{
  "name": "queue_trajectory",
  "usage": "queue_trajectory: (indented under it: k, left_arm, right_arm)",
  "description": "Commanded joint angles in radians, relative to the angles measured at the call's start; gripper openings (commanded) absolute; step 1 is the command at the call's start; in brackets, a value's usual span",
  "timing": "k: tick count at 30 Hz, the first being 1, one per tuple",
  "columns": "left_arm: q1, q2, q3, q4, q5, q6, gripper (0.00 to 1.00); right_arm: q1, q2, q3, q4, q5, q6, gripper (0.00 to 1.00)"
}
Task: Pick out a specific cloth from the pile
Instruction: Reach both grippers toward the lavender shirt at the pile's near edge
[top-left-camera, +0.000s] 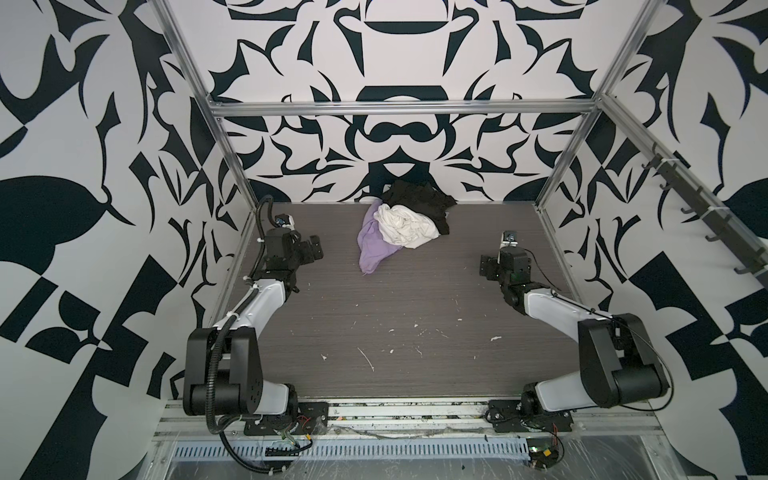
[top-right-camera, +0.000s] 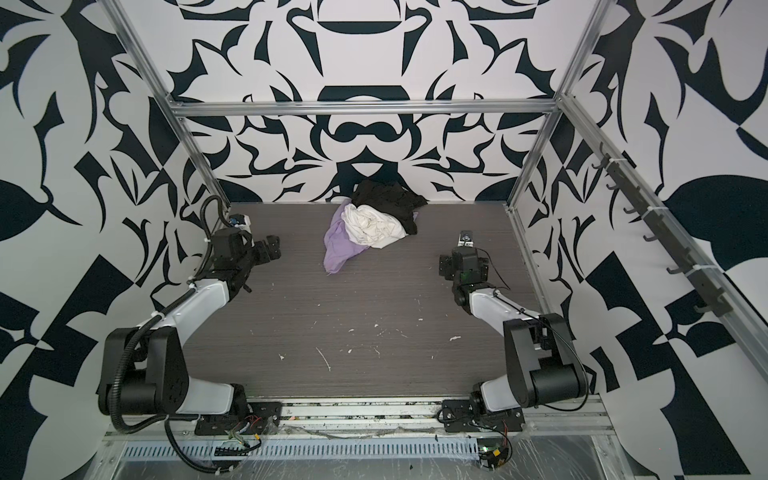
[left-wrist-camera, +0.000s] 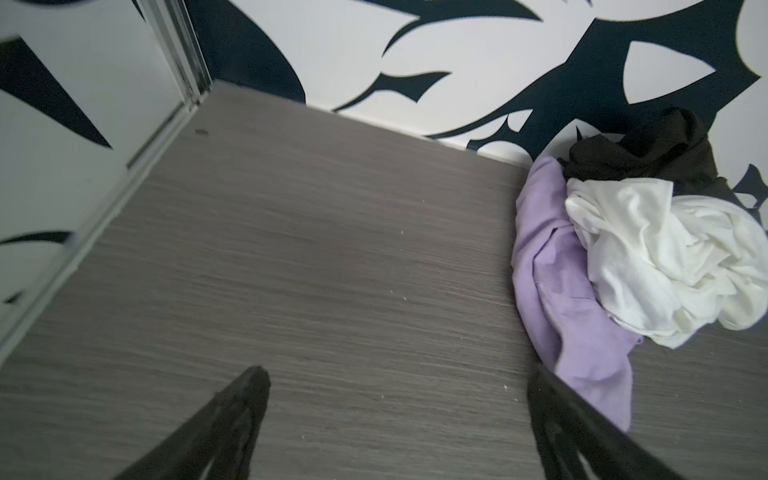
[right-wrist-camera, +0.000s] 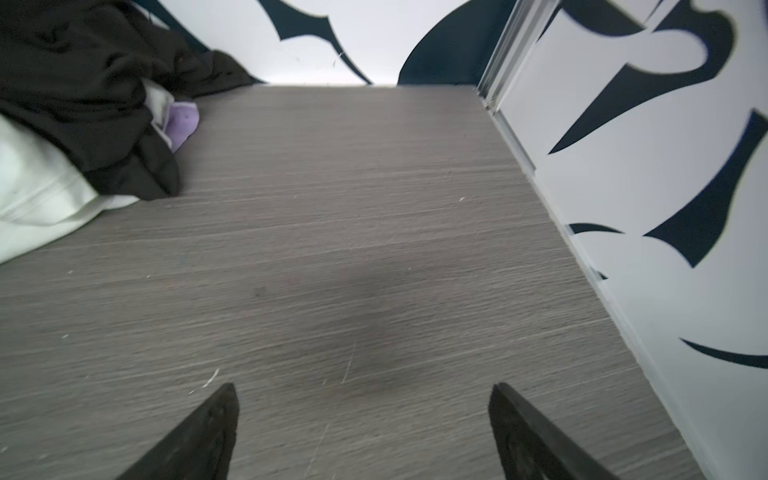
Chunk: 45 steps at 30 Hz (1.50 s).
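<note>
table (right-wrist-camera: 374, 249): lavender cloth (right-wrist-camera: 183, 122) corner beside black cloth (right-wrist-camera: 83, 83), right wrist only

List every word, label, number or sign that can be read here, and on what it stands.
No readable text anywhere.
The lavender cloth, white cloth and black cloth are plain, with no label in view.
The wall carries only black shapes, no letters.
Any marking on the left arm or right arm is too small to read.

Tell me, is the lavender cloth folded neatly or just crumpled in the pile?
Crumpled: the lavender cloth lies in loose wrinkles, partly under the white cloth, one end trailing onto the table.
</note>
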Motion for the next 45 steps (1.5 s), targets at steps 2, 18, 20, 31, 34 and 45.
queue_trajectory:
  k: [2, 18, 20, 31, 34, 45]
  left_arm:
    - [-0.02, 0.064, 0.085, -0.27, 0.08, -0.135, 0.99]
    - [-0.083, 0.233, 0.233, -0.413, 0.328, -0.222, 0.95]
    - [-0.107, 0.262, 0.256, -0.414, 0.362, -0.222, 0.9]
    - [-0.183, 0.465, 0.415, -0.409, 0.526, -0.258, 0.67]
    - [-0.189, 0.495, 0.437, -0.4, 0.534, -0.258, 0.64]
    - [-0.175, 0.654, 0.582, -0.425, 0.567, -0.203, 0.56]
  right_arm:
    - [0.074, 0.041, 0.139, -0.211, 0.046, 0.08, 0.96]
    - [0.313, 0.299, 0.481, -0.544, -0.017, 0.058, 0.98]
    - [0.332, 0.301, 0.475, -0.508, -0.075, 0.072, 0.98]
    - [0.339, 0.362, 0.455, -0.291, -0.459, 0.259, 0.9]
    - [0.34, 0.375, 0.448, -0.233, -0.52, 0.291, 0.87]
    - [0.344, 0.384, 0.421, -0.161, -0.568, 0.304, 0.86]
